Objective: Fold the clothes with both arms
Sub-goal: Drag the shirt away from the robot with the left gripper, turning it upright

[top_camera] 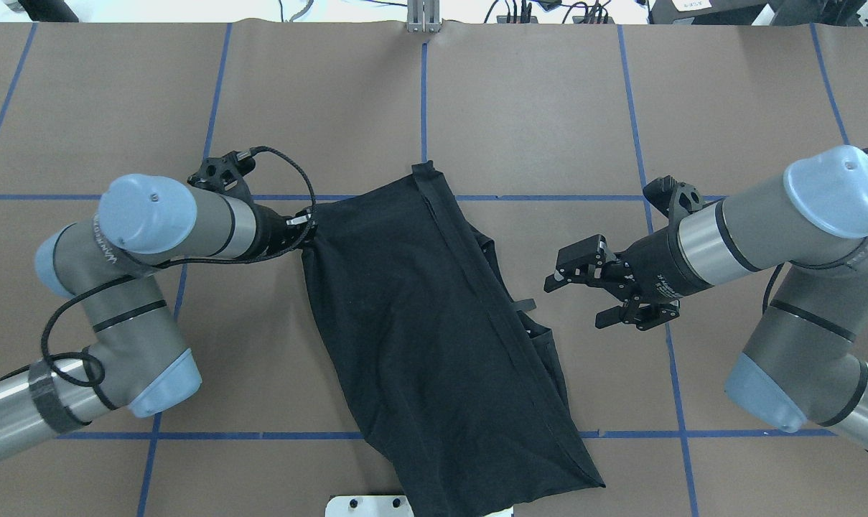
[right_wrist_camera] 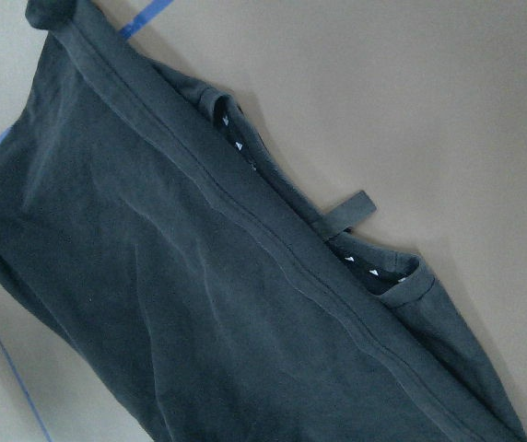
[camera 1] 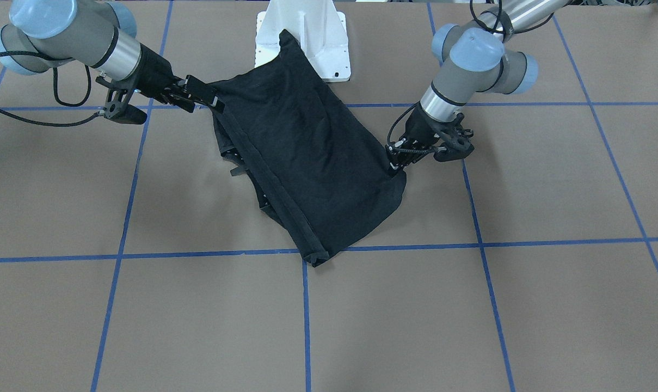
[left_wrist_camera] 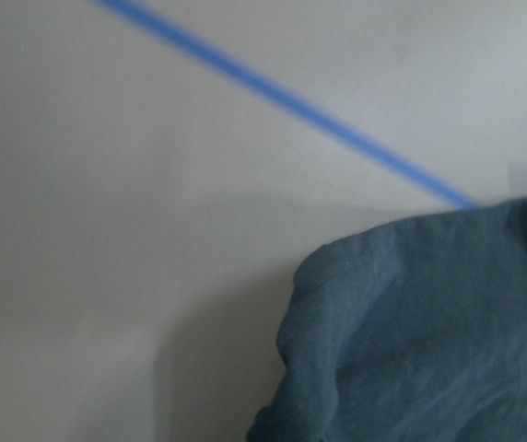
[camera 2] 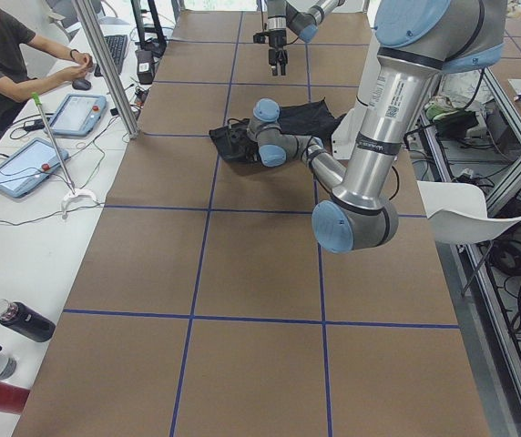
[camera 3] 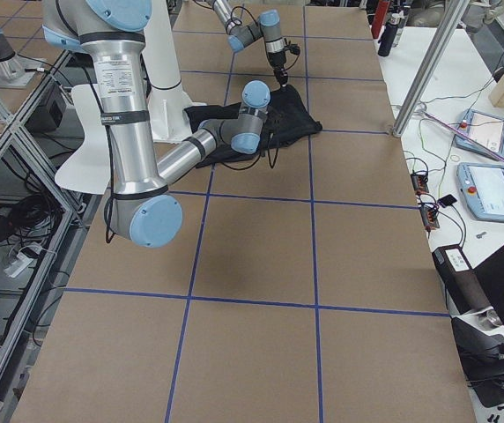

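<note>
The black T-shirt [top_camera: 419, 323] is lying rumpled, partly doubled over, in the middle of the surface [top_camera: 548, 108]. It is looking soft, light and limp, likely sagging wherever it is unsupported. The left gripper [top_camera: 308, 228] is apparently pinching one corner. The right gripper [top_camera: 576, 301] is hovering beside the opposite edge with its fingers spread, so a seamed edge or corner there is looking like the best hold.

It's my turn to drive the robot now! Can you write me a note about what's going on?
The left gripper is shut on a corner of the T-shirt.
The right gripper is open, empty, just off the opposite edge.
The T-shirt lies slantwise mid-table, plain black showing, one end by the white base.
Done: roughly folded over, it seems.
Left: grab with the right, finish the folds.
</note>
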### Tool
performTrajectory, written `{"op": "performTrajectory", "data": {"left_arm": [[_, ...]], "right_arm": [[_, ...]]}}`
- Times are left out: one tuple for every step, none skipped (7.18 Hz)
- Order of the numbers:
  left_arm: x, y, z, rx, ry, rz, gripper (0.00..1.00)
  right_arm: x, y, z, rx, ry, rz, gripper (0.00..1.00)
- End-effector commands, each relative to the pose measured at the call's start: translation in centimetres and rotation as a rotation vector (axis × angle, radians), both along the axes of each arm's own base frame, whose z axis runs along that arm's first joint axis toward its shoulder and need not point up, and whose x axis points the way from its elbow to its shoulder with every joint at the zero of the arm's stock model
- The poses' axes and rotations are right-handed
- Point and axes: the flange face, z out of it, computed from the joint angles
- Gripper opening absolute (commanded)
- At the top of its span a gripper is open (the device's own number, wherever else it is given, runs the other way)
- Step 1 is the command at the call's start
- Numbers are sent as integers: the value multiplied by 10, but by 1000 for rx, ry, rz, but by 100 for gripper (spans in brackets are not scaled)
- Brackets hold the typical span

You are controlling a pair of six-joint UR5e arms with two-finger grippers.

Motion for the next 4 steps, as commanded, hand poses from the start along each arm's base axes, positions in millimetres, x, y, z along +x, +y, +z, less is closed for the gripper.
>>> {"op": "performTrajectory", "data": {"left_arm": [[5,-71,-5,61,-77,-75,0],[5,-98,-9,98,-93,-124,0],[19,-120,-12,161,-98,-183,0],[34,-140,-13,212,-66,-237,0]], "right_arm": [[2,-2,3,-3,4,6,100],[2,-2,3,-5,6,7,100],[2,-2,3,-5,4,7,100],[3,-3,3,-3,5,12,100]]}}
